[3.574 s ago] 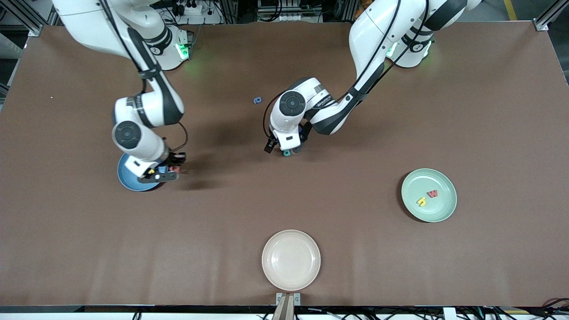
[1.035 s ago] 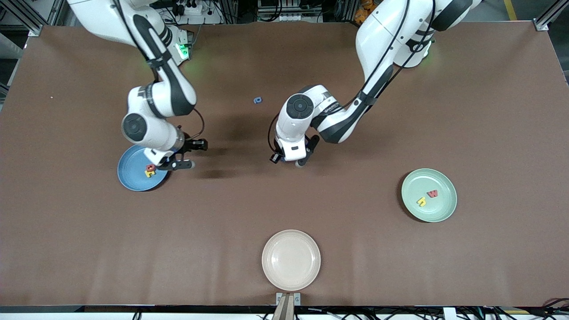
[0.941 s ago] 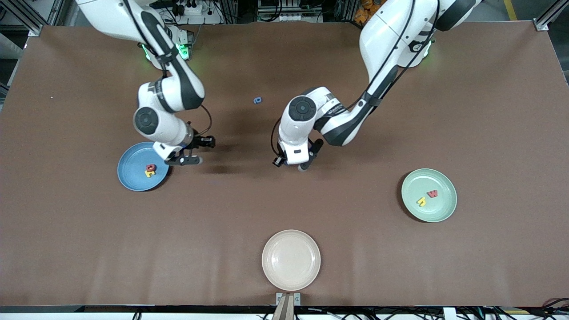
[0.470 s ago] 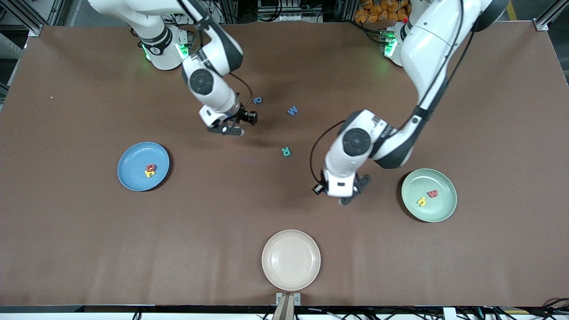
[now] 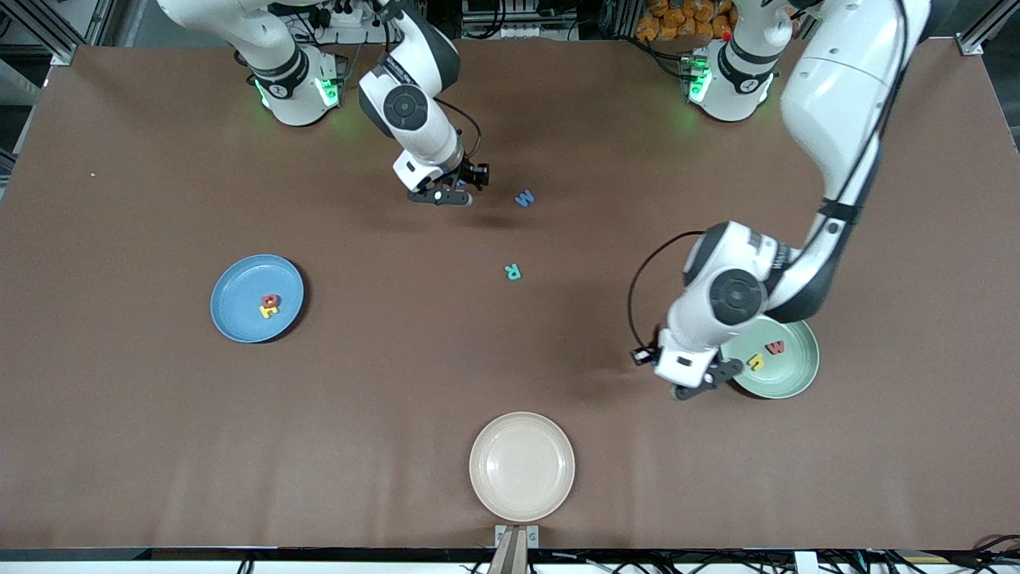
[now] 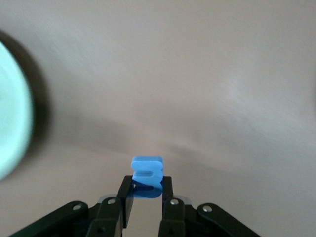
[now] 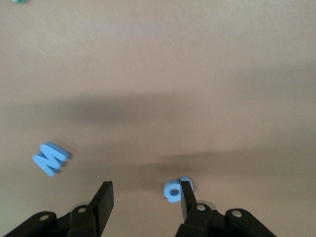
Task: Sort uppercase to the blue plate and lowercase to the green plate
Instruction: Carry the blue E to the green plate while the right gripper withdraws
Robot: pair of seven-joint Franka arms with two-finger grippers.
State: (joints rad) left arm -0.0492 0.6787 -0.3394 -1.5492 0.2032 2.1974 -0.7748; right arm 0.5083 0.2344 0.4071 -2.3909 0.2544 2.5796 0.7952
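My left gripper point(image 5: 700, 383) is shut on the blue E-shaped letter point(image 6: 147, 173) and holds it over the table just beside the green plate point(image 5: 790, 373), whose rim shows in the left wrist view point(image 6: 10, 128). The red w point(image 5: 774, 347) and yellow h point(image 5: 755, 363) lie in that plate. My right gripper point(image 5: 446, 190) is open, low over the small rounded blue letter point(image 7: 173, 191), which lies just inside one finger point(image 7: 186, 195). The blue M point(image 5: 523, 198) and teal R point(image 5: 513, 272) lie on the table. The blue plate point(image 5: 239, 291) holds the red Q point(image 5: 271, 300) and yellow H point(image 5: 268, 311).
A cream plate point(image 5: 521, 466) sits at the table's edge nearest the front camera, in the middle. The blue M also shows in the right wrist view point(image 7: 51, 158), apart from my right gripper point(image 7: 145, 195). The left arm's forearm covers part of the green plate.
My right gripper left the blue plate, with the Q and H in it, and moved to the small blue letter. My left gripper carried the blue E from mid-table to the green plate's edge.
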